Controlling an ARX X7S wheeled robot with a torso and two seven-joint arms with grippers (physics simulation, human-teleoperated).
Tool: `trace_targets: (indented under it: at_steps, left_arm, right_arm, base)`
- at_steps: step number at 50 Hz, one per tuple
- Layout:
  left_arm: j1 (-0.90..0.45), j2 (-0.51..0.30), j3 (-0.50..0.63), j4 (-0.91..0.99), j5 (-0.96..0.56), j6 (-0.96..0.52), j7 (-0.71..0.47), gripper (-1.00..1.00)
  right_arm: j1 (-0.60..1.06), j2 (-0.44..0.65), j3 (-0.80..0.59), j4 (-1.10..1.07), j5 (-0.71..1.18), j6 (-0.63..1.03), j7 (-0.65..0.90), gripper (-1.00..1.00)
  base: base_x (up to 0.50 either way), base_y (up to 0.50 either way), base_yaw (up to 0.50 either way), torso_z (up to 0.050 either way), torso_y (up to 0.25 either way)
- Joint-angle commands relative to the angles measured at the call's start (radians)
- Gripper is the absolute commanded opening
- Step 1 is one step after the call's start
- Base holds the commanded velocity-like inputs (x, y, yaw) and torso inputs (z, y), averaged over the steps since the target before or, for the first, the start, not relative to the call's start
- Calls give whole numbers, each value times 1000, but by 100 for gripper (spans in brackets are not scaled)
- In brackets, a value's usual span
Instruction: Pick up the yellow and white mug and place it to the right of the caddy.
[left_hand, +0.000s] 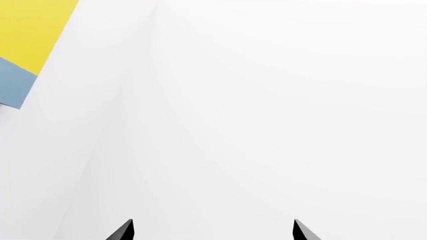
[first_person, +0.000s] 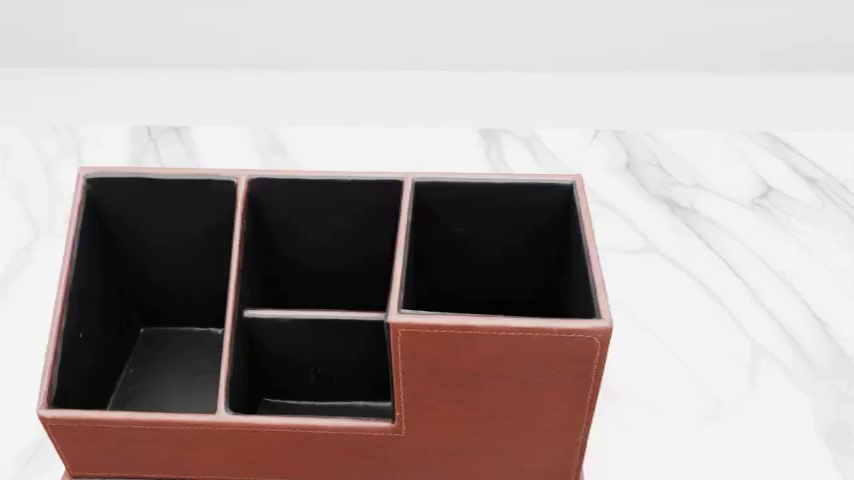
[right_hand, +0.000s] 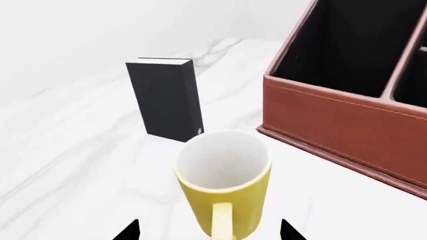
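Right tool (right_hand: 209, 231) spread wide, either side of yellow and white mug (right_hand: 223, 185), not gripping.
Mug upright on marble desk (right_hand: 80, 165), just beside caddy (right_hand: 347, 120), black book (right_hand: 167, 97) beyond. Left tool (left_hand: 212, 231) open too, empty.

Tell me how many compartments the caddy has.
4. In the head view the caddy has a long one at its left, two in the middle, rear and front, and one at its right.
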Motion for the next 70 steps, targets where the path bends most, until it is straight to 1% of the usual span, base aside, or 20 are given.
trace_targets:
  at_steps: [1, 12, 18, 25, 37, 41, 50, 62, 70]
  left_arm:
    - [0, 0, 6, 0, 6, 2, -1, 100]
    - [0, 0, 12, 0, 12, 3, -3, 100]
    - [0, 0, 14, 0, 12, 2, -3, 100]
    - [0, 0, 25, 0, 21, 4, -6, 100]
    - [0, 0, 63, 0, 56, 11, -15, 100]
    - [0, 0, 53, 0, 48, 9, -14, 100]
    - [0, 0, 86, 0, 79, 15, -24, 100]
    - [0, 0, 61, 0, 57, 13, -17, 100]
    - [0, 0, 75, 0, 70, 16, -21, 100]
  right_arm:
    - [-34, -17, 11, 94, -13, -46, -48, 100]
    - [-42, -22, 24, 132, -4, -57, -71, 100]
    - [-62, -33, 42, 203, -6, -105, -112, 100]
    - [-61, -42, 41, 224, -14, -96, -118, 100]
    - [-75, -87, 58, 331, 1, -108, -171, 100]
    - [-77, -97, 56, 345, -3, -105, -181, 100]
    - [-83, -116, 64, 389, 12, -115, -230, 100]
    - [-93, -152, 83, 468, 28, -137, -293, 100]
    - [-98, -180, 78, 518, 9, -140, -321, 100]
  base:
    - [0, 0, 0, 0, 0]
    - [0, 0, 0, 0, 0]
    - [0, 0, 0, 0, 0]
    - [0, 0, 0, 0, 0]
    - [0, 0, 0, 0, 0]
    - [0, 0, 0, 0, 0]
    - [0, 0, 0, 0, 0]
    - [0, 0, 0, 0, 0]
    - [0, 0, 0, 0, 0]
